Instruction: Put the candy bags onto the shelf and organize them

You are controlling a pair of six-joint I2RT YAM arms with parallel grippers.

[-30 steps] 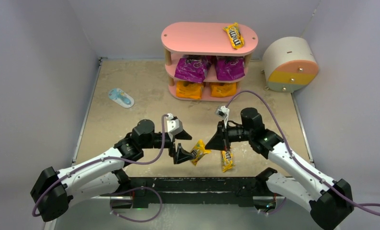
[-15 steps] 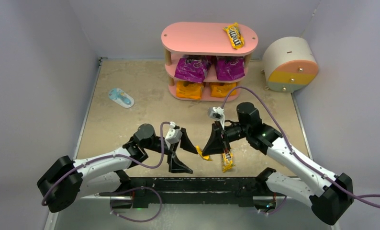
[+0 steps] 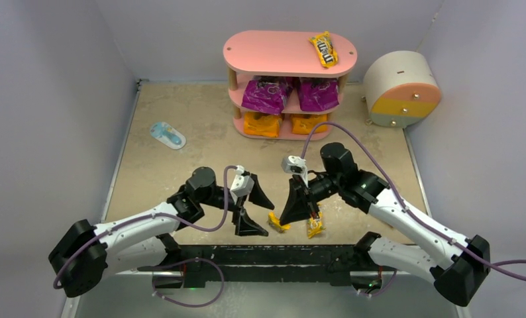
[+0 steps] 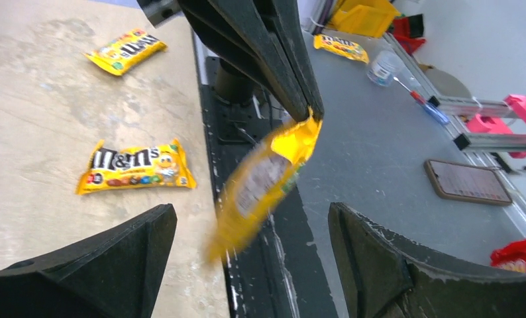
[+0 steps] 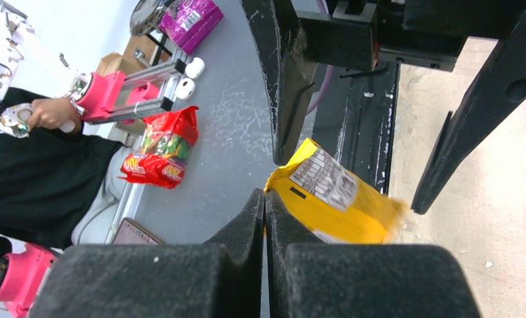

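With your right gripper (image 5: 265, 202) pinched shut on one corner of the dangling yellow packet (image 5: 336, 199), and the left gripper (image 4: 250, 215) wide open and empty just beside it, hold it out between the left gripper's open fingers for it to take.

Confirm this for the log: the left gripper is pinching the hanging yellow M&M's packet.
Wrong arm. The right gripper is pinching the hanging yellow M&M's packet by its corner; the left gripper is open. The left wrist view shows it.
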